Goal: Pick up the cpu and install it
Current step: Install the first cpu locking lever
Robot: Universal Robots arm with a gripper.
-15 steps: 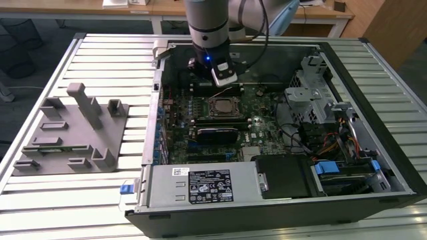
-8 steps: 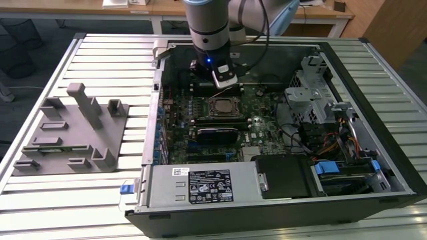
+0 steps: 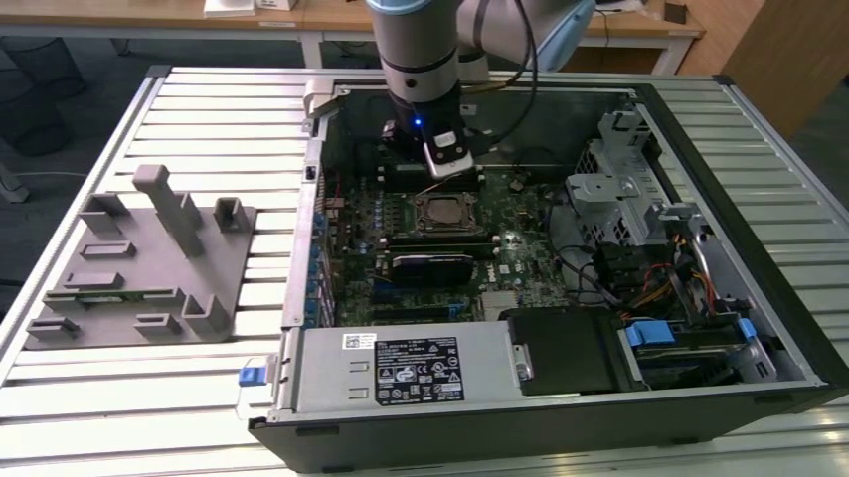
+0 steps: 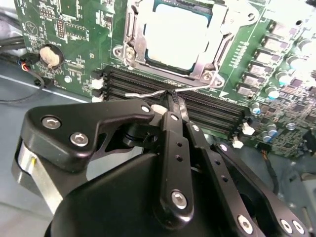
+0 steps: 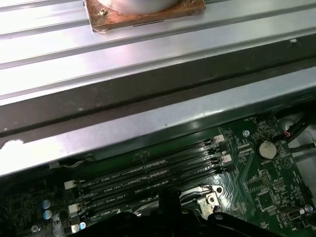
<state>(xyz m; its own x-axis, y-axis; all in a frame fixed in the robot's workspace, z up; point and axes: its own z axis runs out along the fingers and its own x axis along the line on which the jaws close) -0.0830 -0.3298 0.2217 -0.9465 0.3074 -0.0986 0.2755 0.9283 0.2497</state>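
Slats of pale aluminium form the table [image 3: 226, 119] in the exterior view. On it lies an open black metal computer case [image 3: 531, 437] with a green motherboard [image 3: 524, 234] inside. A grey plastic slotted holder block [image 3: 146, 278] stands on the exterior view's left. The near grey power supply box [image 3: 325, 383] carries a black-and-white printed sticker [image 3: 418, 370], its writing too small to read. The black gripper [image 3: 447, 171] hangs just beyond the dark metal-framed socket [image 3: 416, 204].

In the second wrist view the small square cpu [image 4: 180, 37], pale silvery on top, sits seated in that socket. The gripper's fingertips are pressed together right at a thin silver wire lever [image 4: 143, 93], beside the long black memory slots [image 4: 217, 106]. I cannot tell whether the wire is pinched between them. A silver coin battery [image 4: 51, 55] sits further along the board.

In the first wrist view, tiny white print runs along the memory slots, unreadable.
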